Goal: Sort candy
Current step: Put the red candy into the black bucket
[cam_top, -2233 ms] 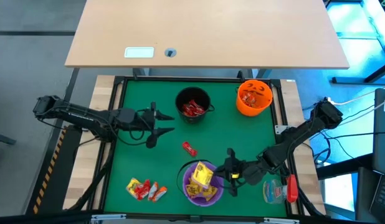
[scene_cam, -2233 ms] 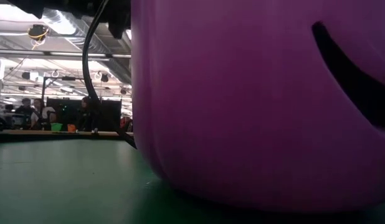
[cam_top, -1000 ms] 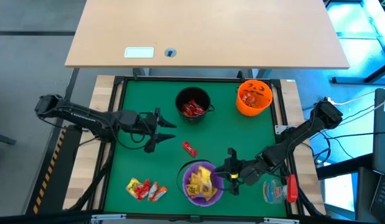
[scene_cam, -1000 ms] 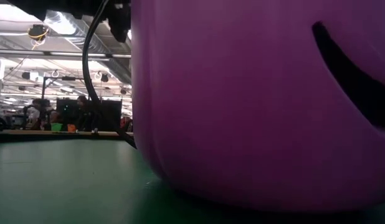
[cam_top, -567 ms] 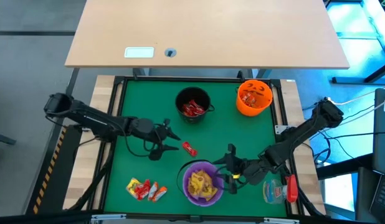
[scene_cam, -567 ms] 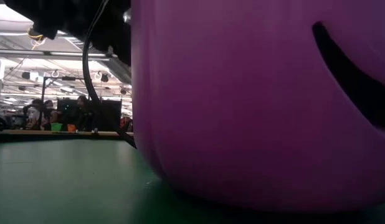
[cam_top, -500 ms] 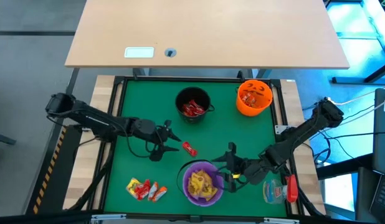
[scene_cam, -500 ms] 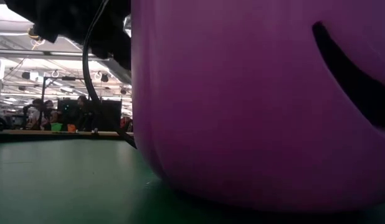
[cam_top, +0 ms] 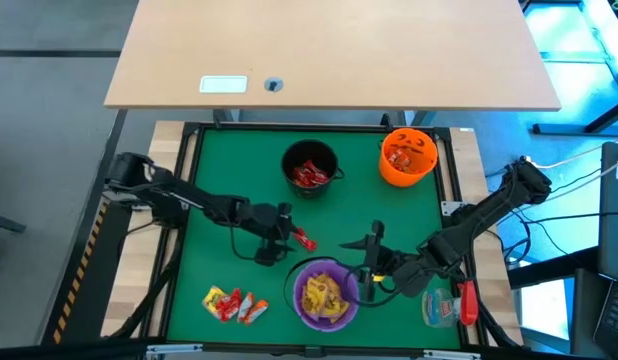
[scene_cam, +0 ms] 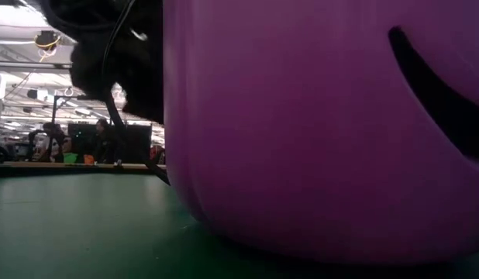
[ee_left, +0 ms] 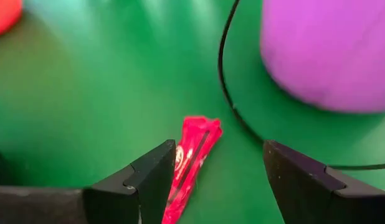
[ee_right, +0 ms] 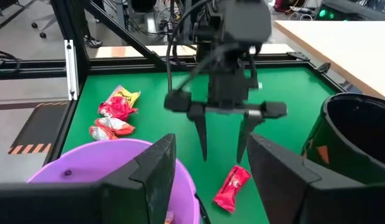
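A single red candy (cam_top: 305, 240) lies flat on the green mat. My left gripper (cam_top: 288, 238) hangs open over it. In the left wrist view the candy (ee_left: 194, 155) lies between the two fingers, close to one of them. My right gripper (cam_top: 362, 265) is open and holds nothing, beside the right rim of the purple bowl (cam_top: 324, 295), which holds yellow candy. More candy (cam_top: 232, 303) lies in a small pile at the near left. The right wrist view shows the left gripper (ee_right: 222, 155) just above the red candy (ee_right: 232, 186).
A black bowl (cam_top: 311, 168) with red candy and an orange bowl (cam_top: 407, 155) with candy stand at the far side. A clear plastic item with a red part (cam_top: 446, 305) lies at the near right. The black handle of the purple bowl (ee_left: 329, 50) hangs out beside the bowl.
My left gripper has moved toward the table's right and near edges and come down, from beside the black bowl to over the single red candy. The candy has stayed where it was.
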Robot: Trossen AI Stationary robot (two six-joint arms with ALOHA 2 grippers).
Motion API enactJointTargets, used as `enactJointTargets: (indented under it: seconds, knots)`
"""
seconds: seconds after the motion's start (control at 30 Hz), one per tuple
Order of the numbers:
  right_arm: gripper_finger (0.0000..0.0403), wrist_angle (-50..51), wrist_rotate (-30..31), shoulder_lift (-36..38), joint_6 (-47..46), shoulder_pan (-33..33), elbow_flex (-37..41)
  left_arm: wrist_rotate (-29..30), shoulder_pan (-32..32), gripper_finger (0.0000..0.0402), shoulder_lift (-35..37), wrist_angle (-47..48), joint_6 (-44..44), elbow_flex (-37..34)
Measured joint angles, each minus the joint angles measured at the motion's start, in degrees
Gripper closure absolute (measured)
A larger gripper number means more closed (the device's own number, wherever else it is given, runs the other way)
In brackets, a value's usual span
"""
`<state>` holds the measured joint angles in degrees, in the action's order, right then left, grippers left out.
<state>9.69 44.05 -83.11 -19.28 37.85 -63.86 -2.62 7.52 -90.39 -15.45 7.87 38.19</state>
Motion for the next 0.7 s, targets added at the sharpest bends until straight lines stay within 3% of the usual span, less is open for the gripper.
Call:
enactJointTargets:
  seconds: [0.13, 0.37, 0.7]
  knots:
    - [0.0205, 0.00, 0.03, 0.00, -0.69, 0.00, 0.00, 1.91, -0.06, 0.0163, -4.71, 6.40, 2.99, 4.16]
    - [0.0205, 0.85, -0.04, 0.00, -1.65, 0.00, 0.02, 6.14, -1.18, 0.0169, -7.52, 8.86, 4.60, 6.50]
    - [0.0205, 1.24, -0.04, 0.00, -1.28, 0.00, 0.02, 4.03, -3.56, 0.0193, -7.58, 16.05, 4.29, 6.54]
